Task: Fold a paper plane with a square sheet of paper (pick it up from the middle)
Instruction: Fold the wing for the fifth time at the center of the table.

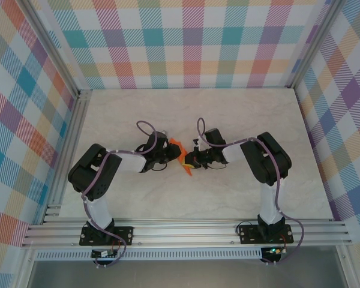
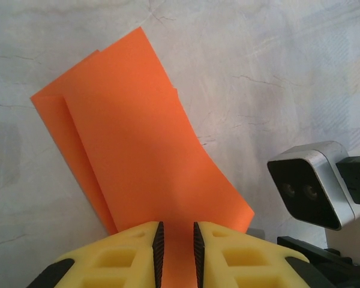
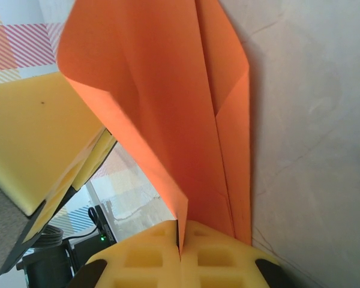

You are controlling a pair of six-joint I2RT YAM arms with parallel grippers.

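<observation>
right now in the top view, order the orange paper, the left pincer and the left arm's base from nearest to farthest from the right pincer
1. folded orange paper: pinched in the right pincer itself, mid-scene.
2. left pincer: just across the paper, on the left side.
3. left arm's base: far off, at the near-left edge.

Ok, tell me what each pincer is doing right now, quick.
Left pincer: narrow gap with the orange paper in it; grip cannot be told.
Right pincer: shut on the orange paper.
</observation>
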